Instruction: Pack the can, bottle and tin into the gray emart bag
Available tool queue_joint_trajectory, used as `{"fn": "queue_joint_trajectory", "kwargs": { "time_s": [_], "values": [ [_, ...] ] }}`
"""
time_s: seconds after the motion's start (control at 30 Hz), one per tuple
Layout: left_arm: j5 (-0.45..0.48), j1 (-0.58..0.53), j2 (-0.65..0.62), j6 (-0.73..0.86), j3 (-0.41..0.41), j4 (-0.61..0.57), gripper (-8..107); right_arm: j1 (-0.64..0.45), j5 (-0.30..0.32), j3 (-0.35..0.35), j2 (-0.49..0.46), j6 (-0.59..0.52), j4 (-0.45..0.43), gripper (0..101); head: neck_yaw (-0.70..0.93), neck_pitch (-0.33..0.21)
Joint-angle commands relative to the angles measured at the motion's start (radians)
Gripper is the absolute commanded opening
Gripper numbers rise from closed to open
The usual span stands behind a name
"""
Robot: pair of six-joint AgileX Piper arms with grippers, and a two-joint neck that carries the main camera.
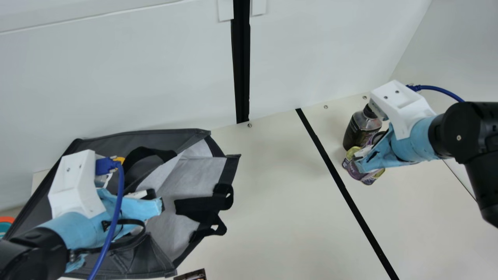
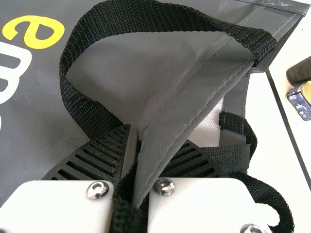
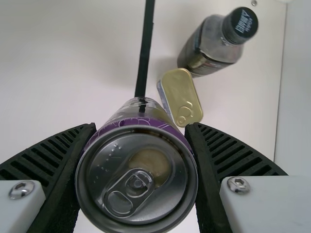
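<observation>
At the left of the main view, my left gripper (image 1: 158,206) is over the gray bag (image 1: 202,175). In the left wrist view, the left gripper (image 2: 133,141) is shut on the bag's edge (image 2: 187,104) and black strap. At the right, my right gripper (image 1: 360,165) is at the purple can (image 1: 356,172); in the right wrist view the right gripper (image 3: 141,145) has a finger pressed to each side of the upright can (image 3: 141,184). The gold-lidded tin (image 3: 182,97) lies beyond the can, close to the dark-capped bottle (image 3: 206,48), which stands upright.
A black line (image 1: 342,186) crosses the table between bag and can. White walls (image 1: 155,77) rise behind, with a black post (image 1: 242,70). A dark printed item (image 1: 191,275) is at the bottom edge, an orange and teal thing (image 1: 5,224) at the left edge.
</observation>
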Motion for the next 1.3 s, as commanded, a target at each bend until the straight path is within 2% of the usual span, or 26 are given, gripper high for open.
{"fn": "queue_joint_trajectory", "kwargs": {
  "time_s": [0.0,0.6,0.87,1.27],
  "values": [
    [0.0,0.0,0.0,0.0,0.0,0.0,10,0.017,0.004,-0.001,0.0,0.007,0.003,0,-0.001,-0.023],
    [0.0,0.0,0.0,0.0,0.0,0.0,10,0.148,0.017,-0.039,0.03,0.009,0.034,0,-0.001,-0.023],
    [0.0,0.0,0.0,0.0,0.0,0.0,10,0.19,0.017,-0.028,0.033,-0.012,0.059,0,-0.001,-0.023],
    [0.0,0.0,0.0,0.0,0.0,0.0,10,0.239,0.017,-0.003,0.031,-0.064,0.142,0,-0.001,-0.023]
  ]
}}
